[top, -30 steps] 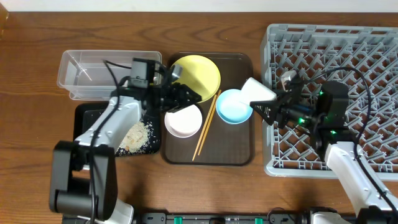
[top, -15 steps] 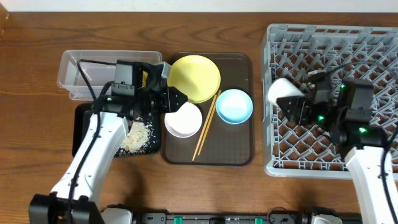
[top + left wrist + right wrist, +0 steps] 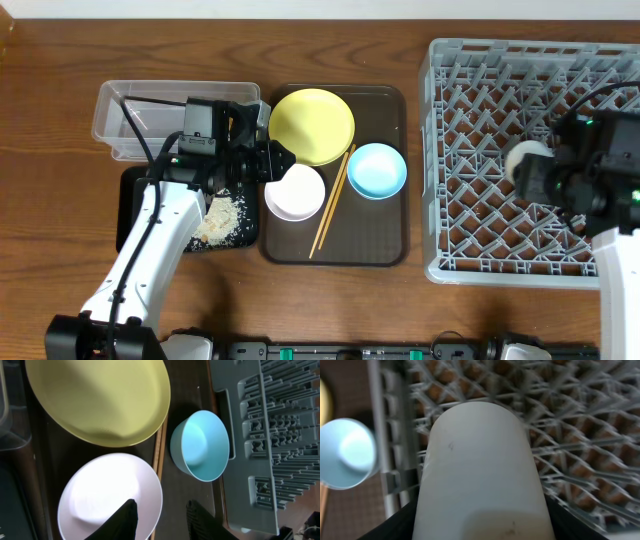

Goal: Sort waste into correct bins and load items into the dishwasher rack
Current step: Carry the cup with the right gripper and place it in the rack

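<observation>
The right pincer [image 3: 541, 181] is clenched on the cup [image 3: 480, 465]. In the right wrist view its dark fingers [image 3: 395, 525] press the cup's sides near the base, and the cup fills the gap between them. Seen from overhead, the cup lies on its side above the rack [image 3: 480, 90], near the rack's centre. Whether it touches the lattice cannot be told.

The left pincer [image 3: 161, 505] is released, its jaws moderately spread. In the left wrist view one finger [image 3: 125, 520] lies over the white bowl [image 3: 296, 195] and the other over the brown tray [image 3: 385, 240], so the bowl's rim sits between them. Contact with the rim cannot be told. It holds nothing.

On the brown tray the plate [image 3: 312, 125] sits at 12 o'clock. The white bowl is at 7 o'clock from it and the blue bowl [image 3: 378, 170] at 4 o'clock. The chopsticks [image 3: 330, 205] lie between the bowls, running from 1 to 7 o'clock. The tub [image 3: 150, 110] stands at 10 o'clock from the tray. The black tray [image 3: 135, 200] lies at 6 o'clock from the tub, with the scraps [image 3: 220, 215] on it.
</observation>
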You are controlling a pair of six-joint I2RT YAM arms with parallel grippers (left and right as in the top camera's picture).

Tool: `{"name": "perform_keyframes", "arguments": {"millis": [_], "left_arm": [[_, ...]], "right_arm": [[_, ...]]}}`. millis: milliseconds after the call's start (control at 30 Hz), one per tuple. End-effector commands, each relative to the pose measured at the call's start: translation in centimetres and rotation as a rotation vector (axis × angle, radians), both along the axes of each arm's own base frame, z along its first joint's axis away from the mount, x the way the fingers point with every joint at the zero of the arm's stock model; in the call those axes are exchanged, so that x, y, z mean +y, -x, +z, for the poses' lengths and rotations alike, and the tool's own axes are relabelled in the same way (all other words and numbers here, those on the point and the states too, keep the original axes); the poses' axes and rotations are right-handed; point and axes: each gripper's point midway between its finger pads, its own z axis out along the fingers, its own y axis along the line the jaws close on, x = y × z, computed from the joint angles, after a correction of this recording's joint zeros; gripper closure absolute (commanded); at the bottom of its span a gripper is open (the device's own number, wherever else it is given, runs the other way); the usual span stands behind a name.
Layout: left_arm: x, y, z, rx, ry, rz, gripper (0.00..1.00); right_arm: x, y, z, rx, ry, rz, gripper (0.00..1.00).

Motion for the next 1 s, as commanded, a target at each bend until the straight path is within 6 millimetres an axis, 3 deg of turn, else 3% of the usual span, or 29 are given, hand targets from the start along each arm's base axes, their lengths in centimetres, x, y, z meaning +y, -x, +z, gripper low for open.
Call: {"name": "perform_keyframes", "arguments": {"millis": [0, 333, 733, 967], "left_arm": [[0.3, -0.2, 0.4, -0.022, -0.019, 0.002, 0.65], [0.3, 0.1, 0.2, -0.006, -0.022, 0.002, 0.65], [0.3, 0.1, 0.2, -0.006, -0.022, 0.002, 0.65], [0.3, 0.1, 0.2, -0.006, -0.022, 0.002, 0.65]], "right_arm": [[-1.9, -0.1, -1.3, 0.082, 0.03, -0.051, 0.99], [-2.9, -0.5, -6.3, 0.277, 0.035, -0.071, 0.97], [-3.0, -1.9, -9.0, 0.323, 0.01, -0.073, 0.93], [-2.5, -1.9, -10.9, 0.385, -0.025, -0.062, 0.66]]}}
